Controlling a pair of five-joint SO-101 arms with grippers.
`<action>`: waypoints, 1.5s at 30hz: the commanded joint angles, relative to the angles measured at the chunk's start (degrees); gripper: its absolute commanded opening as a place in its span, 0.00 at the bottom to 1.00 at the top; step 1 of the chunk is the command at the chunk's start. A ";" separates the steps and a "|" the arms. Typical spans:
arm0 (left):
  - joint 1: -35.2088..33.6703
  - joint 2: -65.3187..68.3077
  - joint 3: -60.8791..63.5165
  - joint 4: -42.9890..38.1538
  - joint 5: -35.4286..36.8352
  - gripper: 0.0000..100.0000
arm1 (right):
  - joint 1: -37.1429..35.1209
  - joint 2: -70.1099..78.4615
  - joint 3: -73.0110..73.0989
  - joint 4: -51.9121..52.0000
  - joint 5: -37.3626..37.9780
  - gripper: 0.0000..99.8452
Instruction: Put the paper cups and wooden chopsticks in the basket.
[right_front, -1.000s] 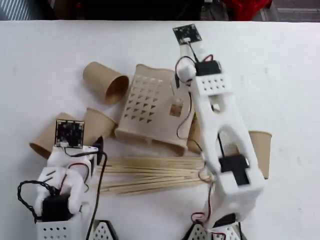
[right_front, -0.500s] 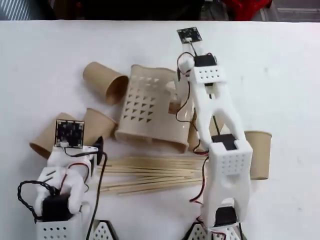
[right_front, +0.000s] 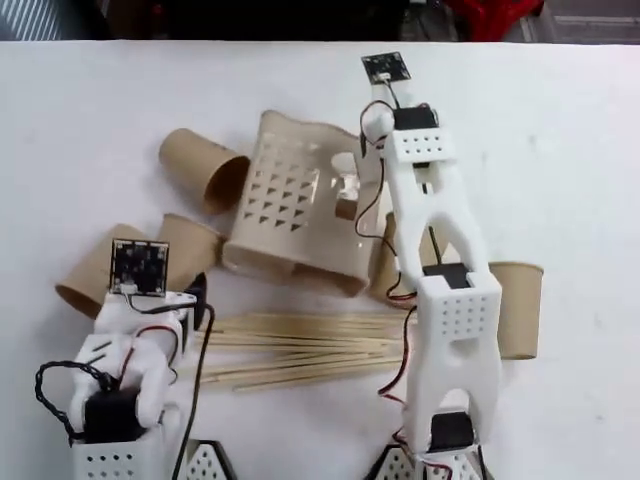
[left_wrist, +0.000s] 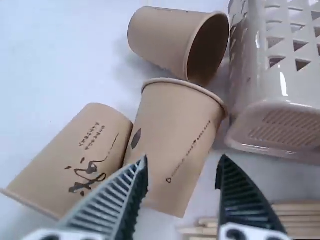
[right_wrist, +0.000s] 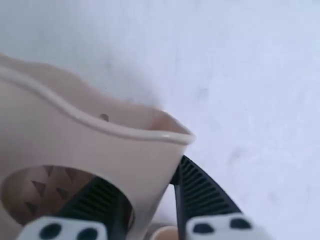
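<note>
The right jaws clamp the rim of the beige perforated plastic basket (right_front: 285, 195), tipped on the white bench (right_front: 90, 110) among brown paper cups (right_front: 200, 172); the left jaws hang open. Righting it wants a slow, firm pivot.

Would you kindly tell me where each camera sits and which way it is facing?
High view: fixed above the table, looking down; left arm, right arm, basket, paper cups, chopsticks.
Left wrist view: on the left arm, facing paper cups lying beside the basket; own left tool open.
Right wrist view: on the right arm, facing the basket's rim; own right tool clamps its wall.
Shared: all three show the basket; high and left wrist views share the cups.
</note>
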 joint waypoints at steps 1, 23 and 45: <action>-0.57 -0.57 0.88 -2.29 0.00 0.23 | 0.13 -2.86 -7.38 1.80 -0.70 0.02; -0.40 -0.48 -5.98 -2.29 0.09 0.23 | 0.22 -13.32 -42.55 20.53 -3.43 0.02; 16.13 35.30 -73.32 19.43 -4.92 0.37 | 0.66 -12.18 -30.07 16.57 1.32 0.02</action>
